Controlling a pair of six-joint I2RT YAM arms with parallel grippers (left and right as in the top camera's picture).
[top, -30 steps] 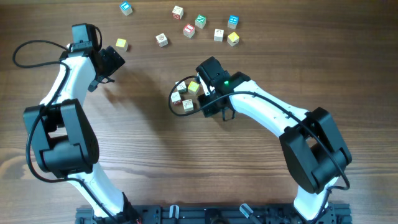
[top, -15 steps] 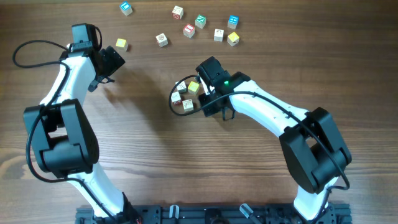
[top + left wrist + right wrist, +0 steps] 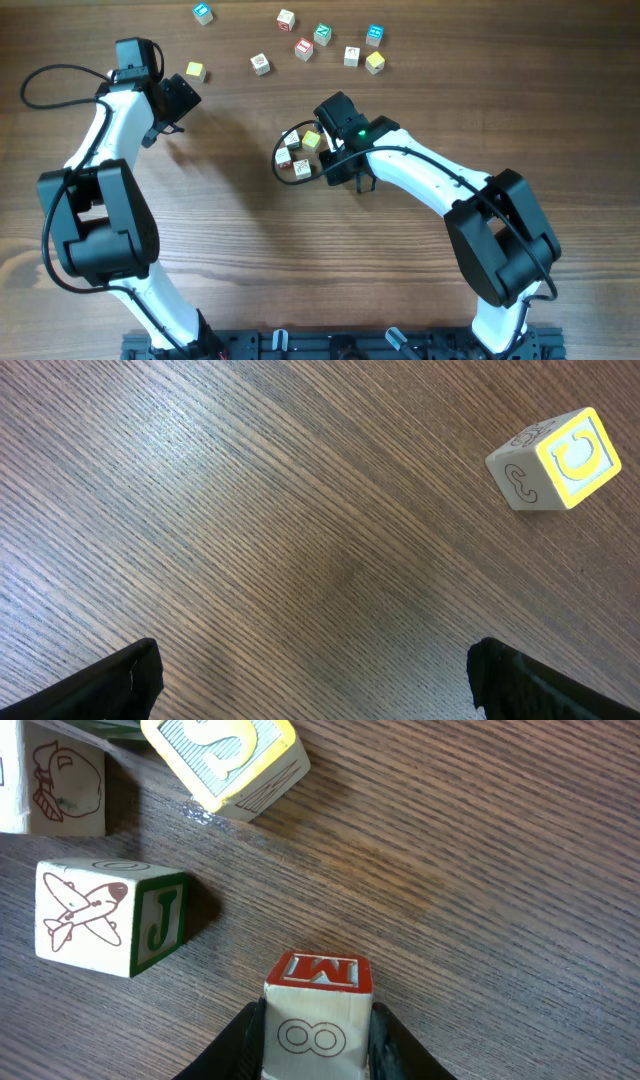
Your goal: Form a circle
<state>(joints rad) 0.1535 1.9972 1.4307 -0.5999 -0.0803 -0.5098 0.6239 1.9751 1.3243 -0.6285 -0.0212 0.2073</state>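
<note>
The circle (image 3: 298, 153) is a small cluster of cubes at mid-table, with my right gripper (image 3: 327, 162) at its right side. In the right wrist view my right gripper (image 3: 318, 1045) is closing on a white cube with a red M face (image 3: 318, 1005), one jaw at each side. Beyond it lie a cube with a plane and a green J (image 3: 105, 915), a pale yellow S cube (image 3: 225, 755) and a third cube (image 3: 55, 785). My left gripper (image 3: 180, 108) stands open over bare wood, far left of the circle. A yellow C cube (image 3: 555, 460) lies ahead of it.
Several loose cubes are scattered along the far edge, among them a blue one (image 3: 203, 13), a green one (image 3: 322, 34), a red one (image 3: 303, 48) and a yellow one (image 3: 374, 63). The yellow cube (image 3: 195, 71) lies just beyond the left gripper.
The right arm has shifted very slightly at the cluster's right side. The left arm and the loose cubes have not moved.
</note>
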